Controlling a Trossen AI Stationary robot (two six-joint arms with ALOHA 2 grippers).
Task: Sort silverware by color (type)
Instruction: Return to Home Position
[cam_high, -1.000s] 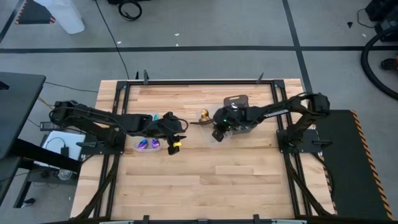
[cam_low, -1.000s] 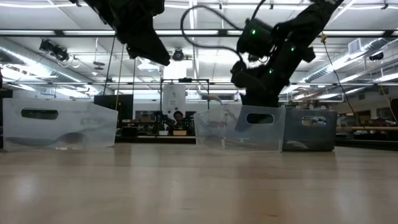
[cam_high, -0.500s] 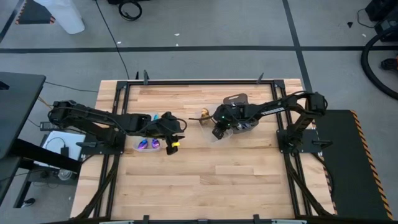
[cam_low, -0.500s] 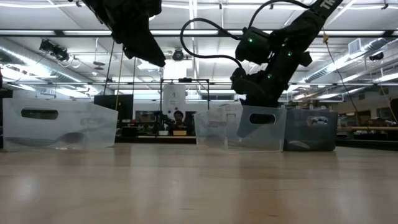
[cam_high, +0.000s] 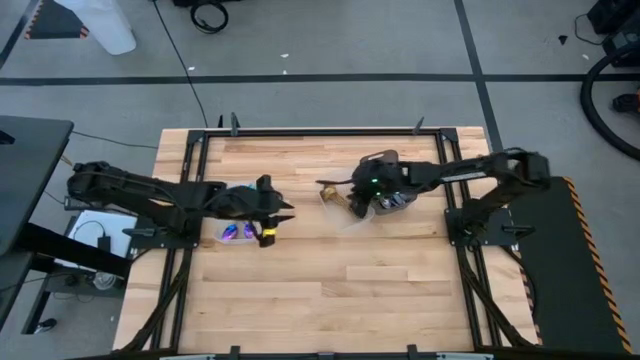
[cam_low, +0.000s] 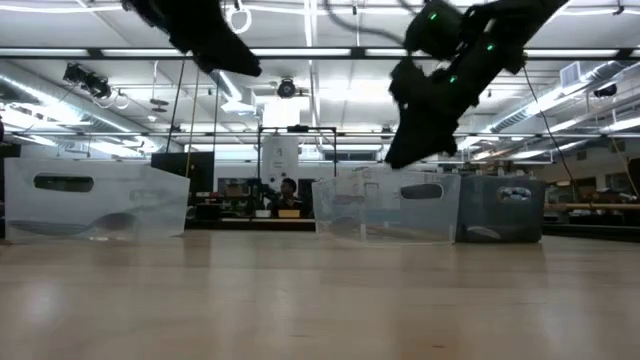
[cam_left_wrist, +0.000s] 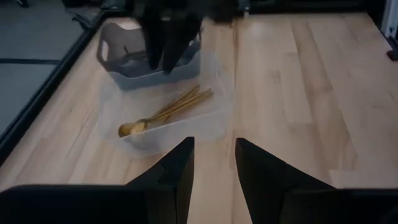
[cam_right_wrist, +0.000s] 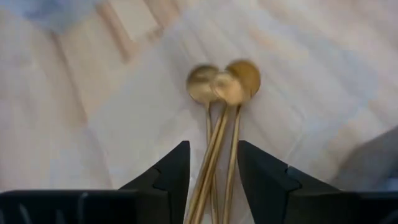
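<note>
Three gold spoons lie in a clear container at the table's middle, bowls side by side; they also show in the high view. My right gripper hangs open above their handles, clear of them, and shows in the high view and low view. Purple-blue spoons lie in a second clear container at the left. My left gripper is open and empty above that container, pointing toward the gold spoons; it also shows in the high view.
A dark grey tray stands just right of the gold spoons' container, under my right arm; it also shows in the left wrist view and low view. Bare wooden tabletop spreads toward the near edge.
My right gripper has risen above the gold spoons' container and drawn back a little toward the table's right and far side. My left gripper has drawn back slightly toward the table's left edge and gone up a little.
</note>
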